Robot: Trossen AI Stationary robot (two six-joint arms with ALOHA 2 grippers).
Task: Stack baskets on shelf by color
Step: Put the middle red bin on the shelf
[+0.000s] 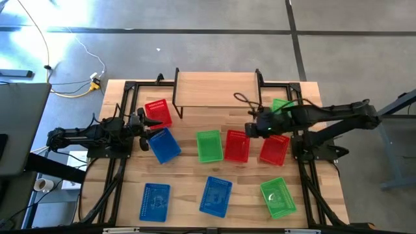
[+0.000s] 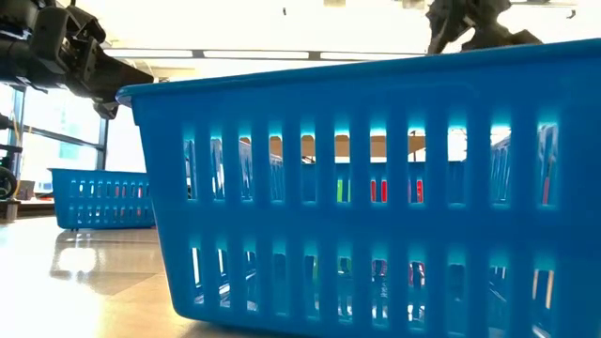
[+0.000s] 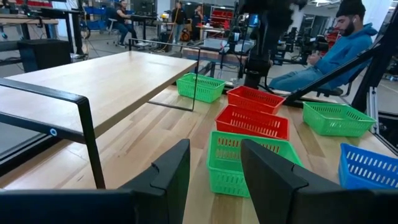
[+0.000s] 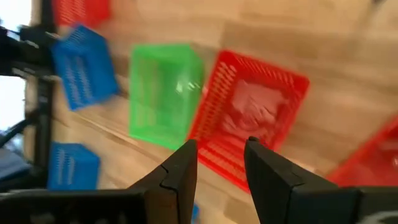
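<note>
Nine baskets lie on the table in front of the shelf [image 1: 218, 88], which holds none. Far left are a red basket [image 1: 157, 114] and a blue one [image 1: 164, 144]. In the middle row stand a green basket [image 1: 209, 145] and two red ones [image 1: 236, 145] [image 1: 274, 149]. Another green basket [image 1: 281, 106] is half hidden under the right arm. Near the front are two blue baskets [image 1: 155, 200] [image 1: 216, 195] and a green one [image 1: 278, 196]. My left gripper [image 1: 144, 125] is open and empty between the far-left red and blue baskets. My right gripper [image 4: 221, 163] is open and empty above the middle red basket [image 4: 249, 118].
The shelf's black legs [image 3: 93, 146] stand close ahead of my left gripper [image 3: 214, 168]. A black cable [image 1: 244, 99] of my right arm loops in the air over the shelf's right end. In the low view a blue basket [image 2: 376, 188] fills the foreground. A person [image 3: 336, 53] sits beyond the table's right side.
</note>
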